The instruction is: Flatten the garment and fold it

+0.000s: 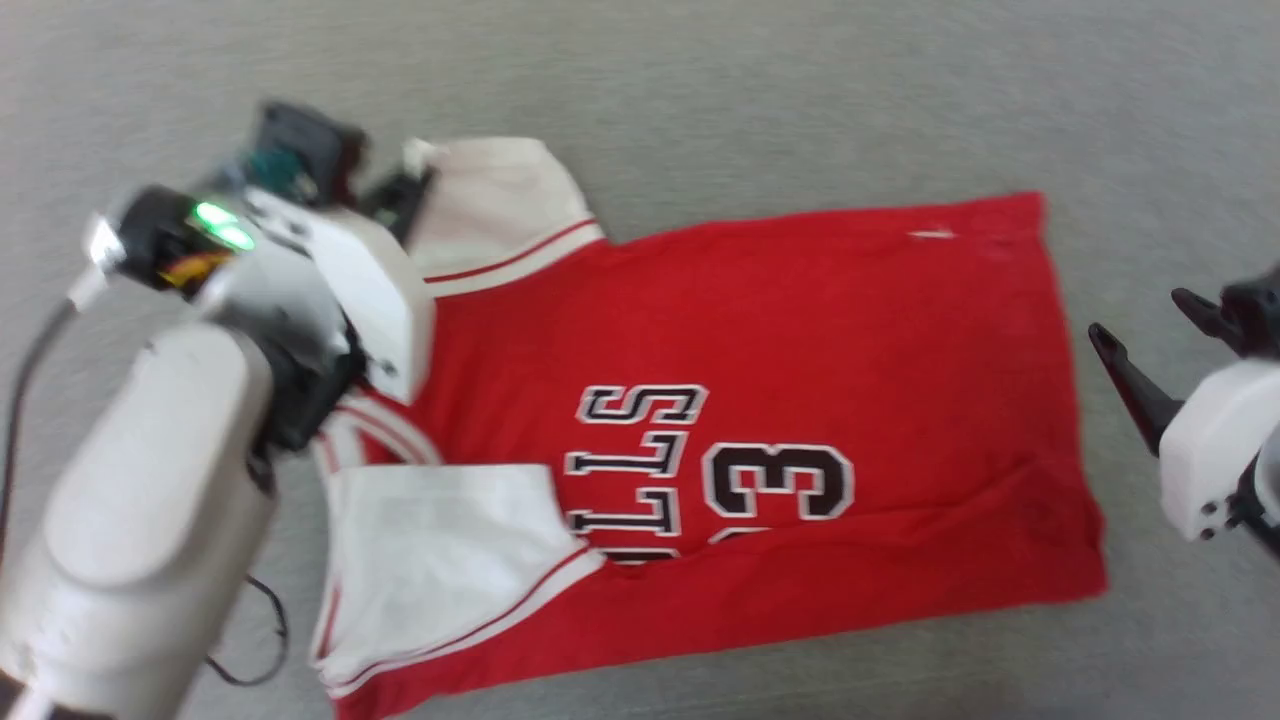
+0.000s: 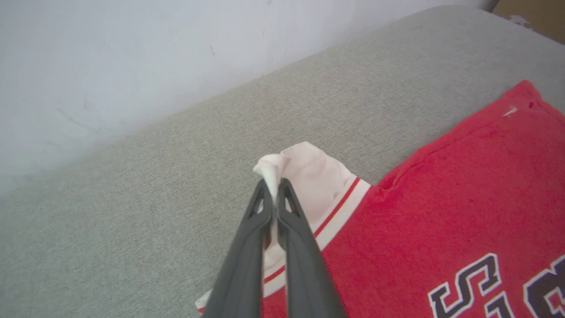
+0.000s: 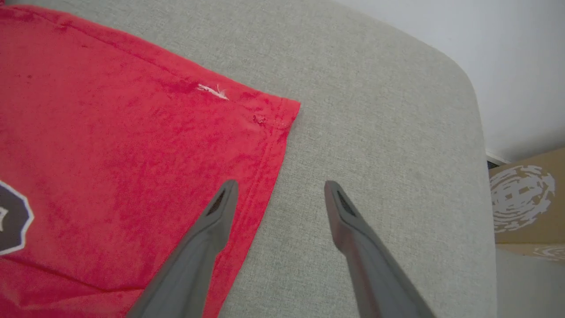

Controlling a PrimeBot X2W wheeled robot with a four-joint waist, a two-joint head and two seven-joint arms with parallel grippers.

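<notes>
Closest to my lens, the left gripper [image 2: 274, 191] is pinching the tip of the white sleeve [image 2: 314, 176] of the garment [image 1: 800, 330], which is lying mostly flat on the grey cushion [image 1: 700, 90]. The right gripper [image 3: 279, 194] is hanging spread wide above the hem [image 3: 265, 163], holding nothing. I am worrying that this thin pinch is going to slip, or that a one-handed pull is going to drag the shirt sideways.
</notes>
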